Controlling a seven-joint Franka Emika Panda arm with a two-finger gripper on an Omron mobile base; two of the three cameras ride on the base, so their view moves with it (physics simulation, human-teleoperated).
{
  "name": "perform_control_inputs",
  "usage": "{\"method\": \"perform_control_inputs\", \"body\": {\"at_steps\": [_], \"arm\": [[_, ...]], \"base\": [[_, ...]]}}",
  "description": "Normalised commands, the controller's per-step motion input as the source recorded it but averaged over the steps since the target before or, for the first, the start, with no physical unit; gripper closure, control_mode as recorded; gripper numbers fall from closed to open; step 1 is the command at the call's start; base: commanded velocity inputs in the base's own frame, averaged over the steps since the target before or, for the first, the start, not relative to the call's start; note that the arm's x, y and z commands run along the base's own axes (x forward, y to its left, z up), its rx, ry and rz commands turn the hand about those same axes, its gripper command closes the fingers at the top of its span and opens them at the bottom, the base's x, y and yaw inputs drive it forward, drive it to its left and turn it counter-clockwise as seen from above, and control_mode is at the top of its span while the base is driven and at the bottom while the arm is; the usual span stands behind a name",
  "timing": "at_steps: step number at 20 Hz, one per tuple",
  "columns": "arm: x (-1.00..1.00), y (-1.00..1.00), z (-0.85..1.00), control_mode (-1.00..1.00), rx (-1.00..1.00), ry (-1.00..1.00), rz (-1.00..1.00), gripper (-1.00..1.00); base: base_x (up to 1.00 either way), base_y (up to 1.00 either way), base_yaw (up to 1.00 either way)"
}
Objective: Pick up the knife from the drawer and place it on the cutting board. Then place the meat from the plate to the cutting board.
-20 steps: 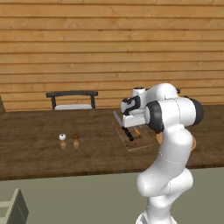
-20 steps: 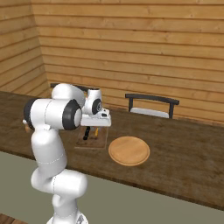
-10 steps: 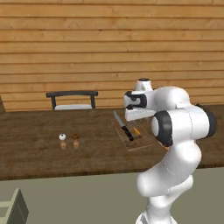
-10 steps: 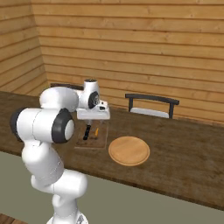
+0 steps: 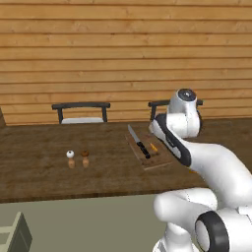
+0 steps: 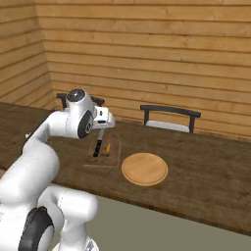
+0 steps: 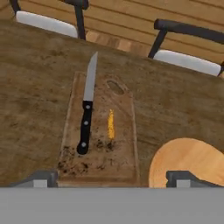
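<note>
One knife (image 7: pixel 86 114) on cutting board (image 7: pixel 120 164), plate (image 7: pixel 188 159) seemingly bare

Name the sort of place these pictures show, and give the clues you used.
Probably a dining or kitchen corner of a wood-panelled room: a long wooden table with chairs behind it, a cutting board carrying a knife, and a round plate.

Wall (image 5: pixel 98 54) beyond jaws was horiz. wood planks, light brown, evenly lit. Dark wood bench (image 5: pixel 34 172) ran under them. Two black chairs w/ pale seats (image 5: pixel 81 112) (image 6: pixel 169 117) stood at bench's far side, vs. wall. Greyish cabinet front nearer.
</note>
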Motion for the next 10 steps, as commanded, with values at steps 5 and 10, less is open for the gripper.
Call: {"method": "perform_control_inputs", "body": {"at_steps": [5,10], "arm": [[-0.54,0.54,0.95,-1.00,-0.23,-0.22,0.02,-1.00],[0.04,0.98,0.55,-1.00,-0.48,0.21,0.00,-1.00]], "base": [[0.00,0.00,0.00],[0.00,0.00,0.00]]}}
